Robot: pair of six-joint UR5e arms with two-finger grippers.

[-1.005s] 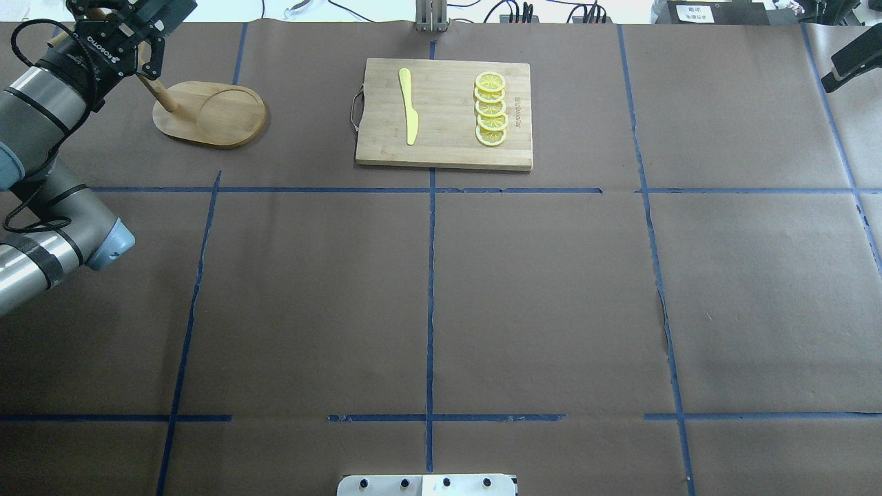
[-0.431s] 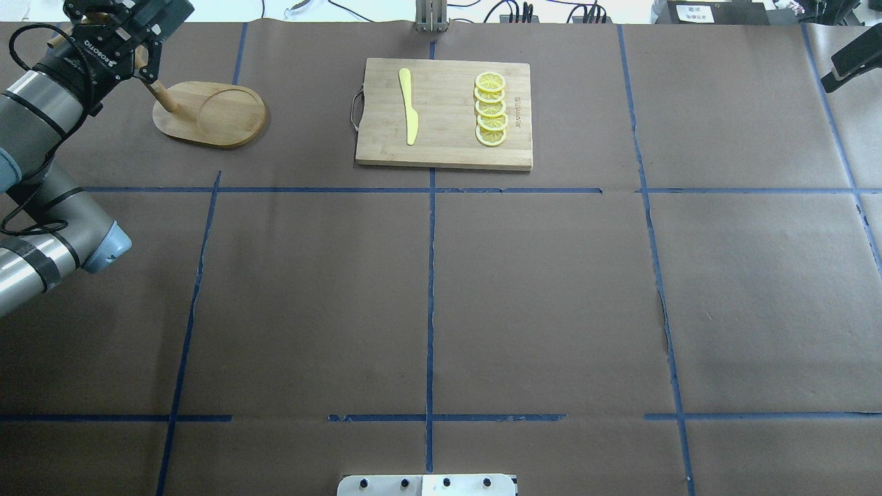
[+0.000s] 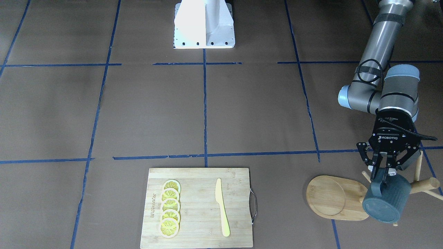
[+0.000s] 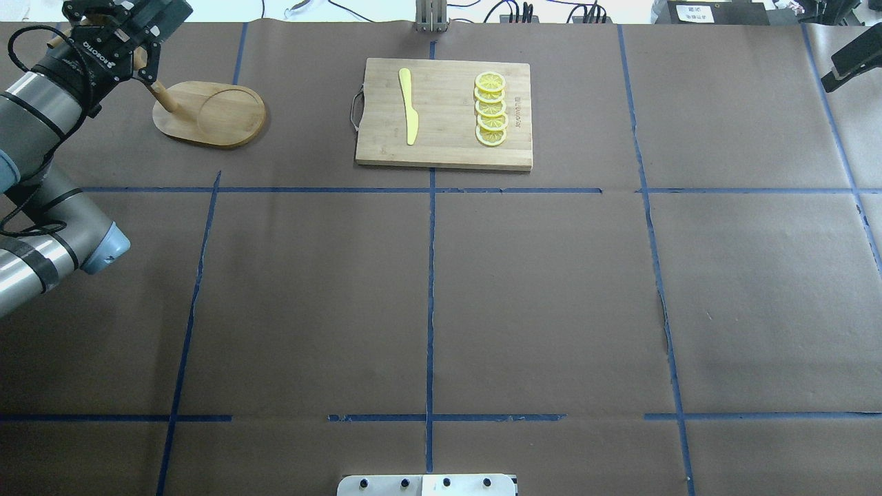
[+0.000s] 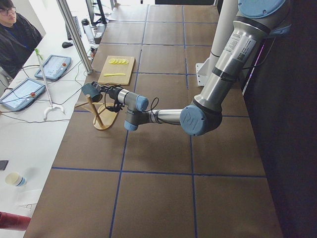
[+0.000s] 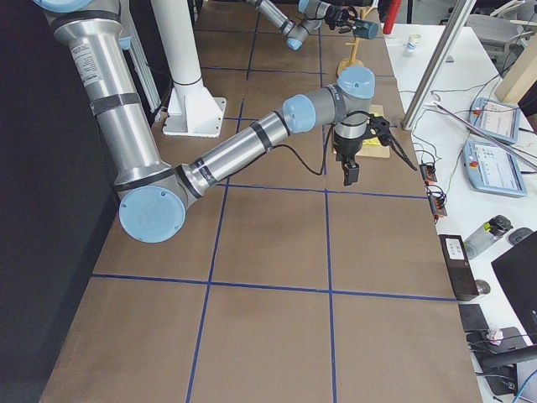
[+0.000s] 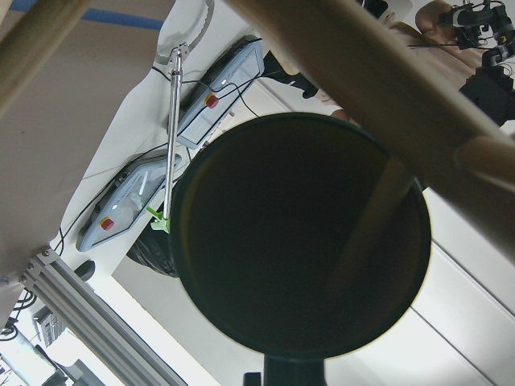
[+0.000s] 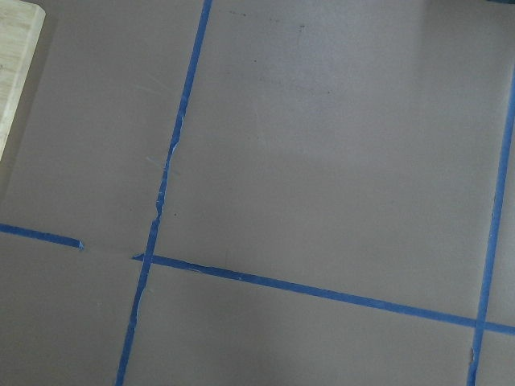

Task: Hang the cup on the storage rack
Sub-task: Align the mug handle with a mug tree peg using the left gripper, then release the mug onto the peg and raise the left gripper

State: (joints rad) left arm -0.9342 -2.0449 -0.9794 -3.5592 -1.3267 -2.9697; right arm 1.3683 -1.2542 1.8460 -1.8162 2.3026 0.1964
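The dark teal ribbed cup [image 3: 387, 200] hangs tilted among the pegs of the bamboo storage rack [image 3: 332, 197], mouth facing away from the front camera. My left gripper [image 3: 383, 172] is shut on the cup's handle side, just above the rack. In the left wrist view the cup's dark mouth [image 7: 298, 233] fills the middle, with rack pegs [image 7: 378, 72] crossing in front. In the overhead view the left gripper [image 4: 114, 34] covers the cup, and the rack's oval base [image 4: 210, 114] shows beside it. My right gripper [image 6: 347, 170] hovers above the table at the far right; its jaws are open.
A bamboo cutting board [image 4: 444, 114] with a metal handle lies at the back centre, holding a yellow knife [image 4: 408, 107] and several lemon slices [image 4: 490, 109]. Blue tape lines cross the brown table cover. An operator and tablets are beyond the table's far edge [image 5: 15, 34].
My left gripper has barely moved in the overhead view. The right arm and board have not moved.
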